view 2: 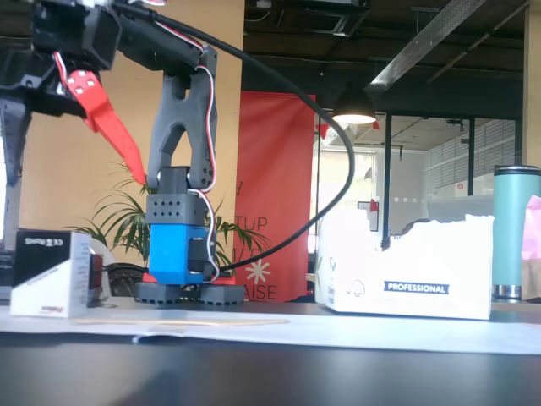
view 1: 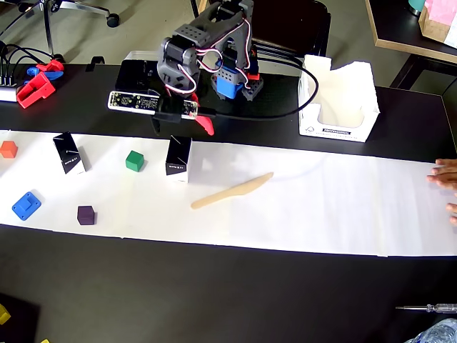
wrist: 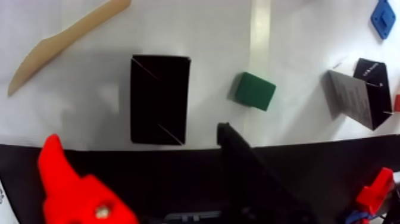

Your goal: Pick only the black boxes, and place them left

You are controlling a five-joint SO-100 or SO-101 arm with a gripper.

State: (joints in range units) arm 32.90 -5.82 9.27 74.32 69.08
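Note:
Two black boxes stand on the white paper strip (view 1: 300,214). One black box (view 1: 178,157) is in the middle-left, and the other black box (view 1: 70,152) is further left. My gripper (view 1: 183,128) is open and empty, hovering just behind the nearer box, with a red finger (view 1: 203,121) and a black one. In the wrist view the gripper (wrist: 138,134) faces this box (wrist: 159,98), which lies between the red finger (wrist: 59,173) and the black finger (wrist: 238,155); the second box (wrist: 360,92) is at the right. In the fixed view the gripper (view 2: 76,182) hangs above the box (view 2: 51,271).
On the paper lie a wooden knife (view 1: 232,190), a green cube (view 1: 134,161), a purple cube (view 1: 86,215), a blue part (view 1: 26,205) and an orange cube (view 1: 8,148). A white carton (view 1: 335,107) stands right of the arm. A hand (view 1: 446,189) rests on the paper's right end.

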